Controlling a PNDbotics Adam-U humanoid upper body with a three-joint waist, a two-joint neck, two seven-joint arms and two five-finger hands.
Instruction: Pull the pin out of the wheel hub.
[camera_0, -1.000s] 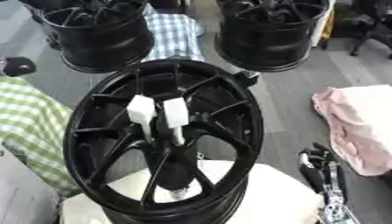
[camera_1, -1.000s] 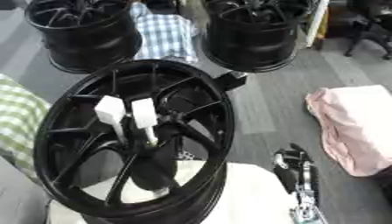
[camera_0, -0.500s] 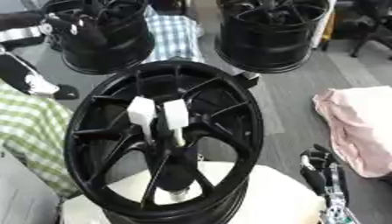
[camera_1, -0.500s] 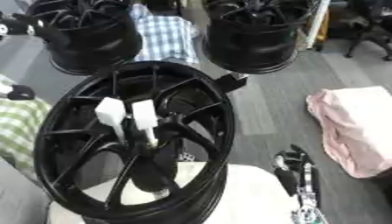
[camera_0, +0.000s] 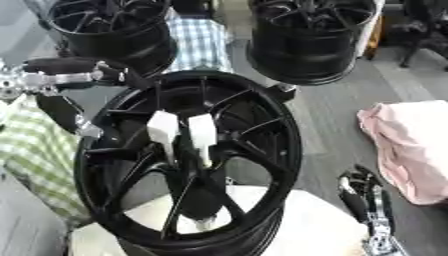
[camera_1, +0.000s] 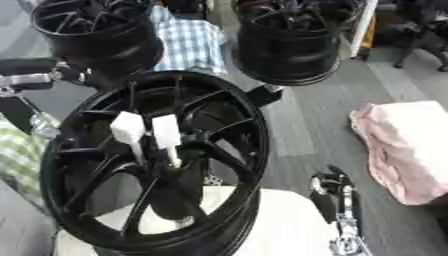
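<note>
Big black wheel (camera_0: 188, 160) sits tilted on a white pad (camera_0: 306, 230), with two white pins (camera_0: 182, 131) sticking up side by side at the hub. Left hand (camera_0: 66, 90) is at the rim's upper left; can't tell what its fingers are doing. Right hand (camera_0: 363, 200) rests lower right, fingers relaxed, holding nothing.

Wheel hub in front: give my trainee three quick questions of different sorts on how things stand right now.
1. True or false: the left hand already holds a white pin.
2. Which hand shows near the lower right? A left, B right.
3. Fill in: the pink cloth lies to the wheel hub's ____.

Key: 1 false, it sits by the upper left rim. 2 B, the right hand. 3 right.
</note>
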